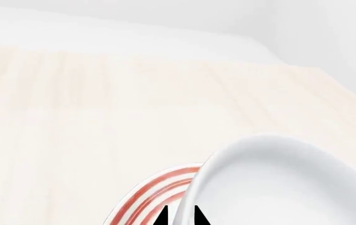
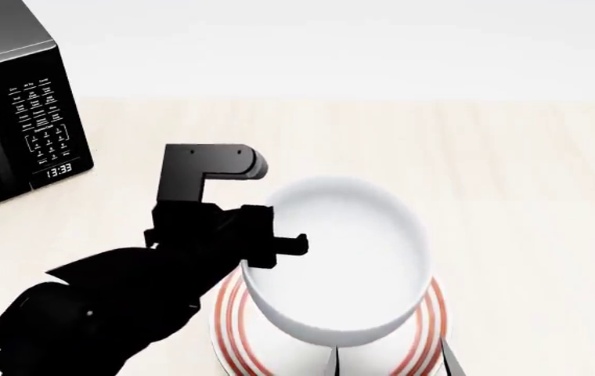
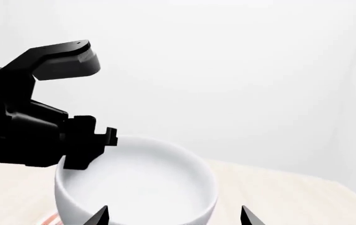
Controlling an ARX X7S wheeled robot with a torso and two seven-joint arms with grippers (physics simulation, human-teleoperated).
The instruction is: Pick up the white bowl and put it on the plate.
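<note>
The white bowl (image 2: pixel 340 258) sits over the plate (image 2: pixel 430 338), slightly tilted; I cannot tell whether its base touches the plate. My left gripper (image 2: pixel 276 244) is shut on the bowl's left rim. In the left wrist view its gripper (image 1: pixel 181 216) has one fingertip on each side of the bowl (image 1: pixel 278 187) wall, with the red-ringed plate (image 1: pixel 156 192) below. My right gripper (image 3: pixel 174 218) is open, its fingertips spread wide just in front of the bowl (image 3: pixel 140 187), holding nothing. In the head view the right gripper (image 2: pixel 391 364) shows at the bottom edge.
A black microwave (image 2: pixel 16 94) stands at the back left of the pale wooden table (image 2: pixel 528 196). A white wall runs behind the table.
</note>
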